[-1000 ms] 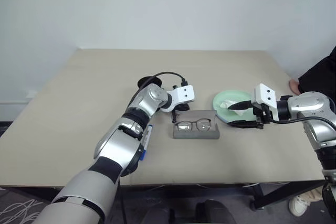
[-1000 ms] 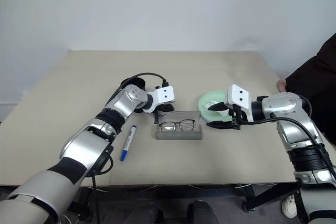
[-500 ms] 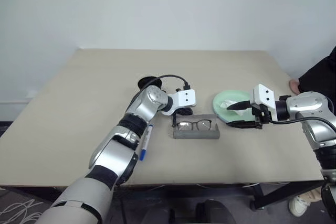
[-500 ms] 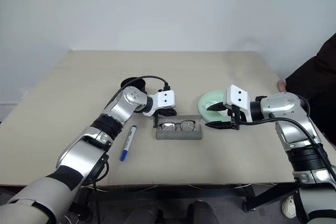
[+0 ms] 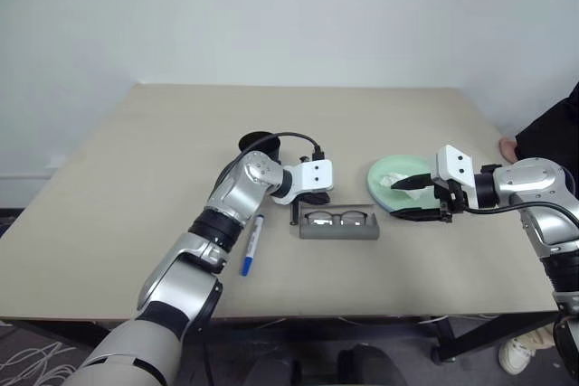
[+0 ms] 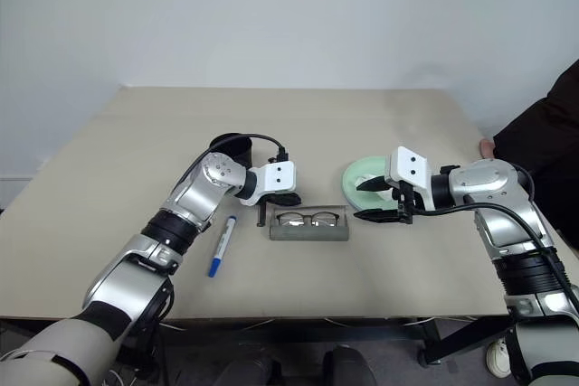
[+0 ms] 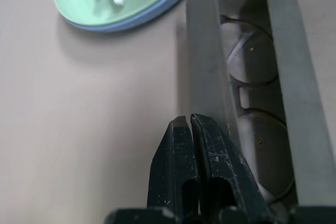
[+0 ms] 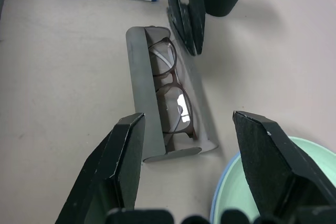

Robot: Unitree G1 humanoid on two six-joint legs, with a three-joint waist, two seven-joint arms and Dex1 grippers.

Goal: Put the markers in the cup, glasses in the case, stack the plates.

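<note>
The grey case (image 5: 339, 226) lies at mid-table with the dark-framed glasses (image 5: 336, 218) lying in it. My left gripper (image 7: 188, 123) is shut and empty, its tips at the table beside the case's far long wall (image 7: 202, 51). A blue-capped marker (image 5: 251, 243) lies to the left of the case. Behind my left arm stands the black cup (image 5: 257, 143). To the right of the case, the mint plate (image 5: 404, 167) sits on the light blue plate (image 7: 131, 22), with a white tissue (image 5: 393, 180) on top. My right gripper (image 5: 409, 198) hangs open at the plates' near edge, holding nothing.
A person's hand (image 5: 507, 145) and dark sleeve (image 5: 552, 133) rest at the table's right edge. The table (image 5: 136, 187) has bare room on its left half and along the far side.
My left arm has drawn back toward me, its shut gripper sliding toward the case's left end and the forearm uncovering the blue marker. The glasses lie lower in the case. The right arm is still.
</note>
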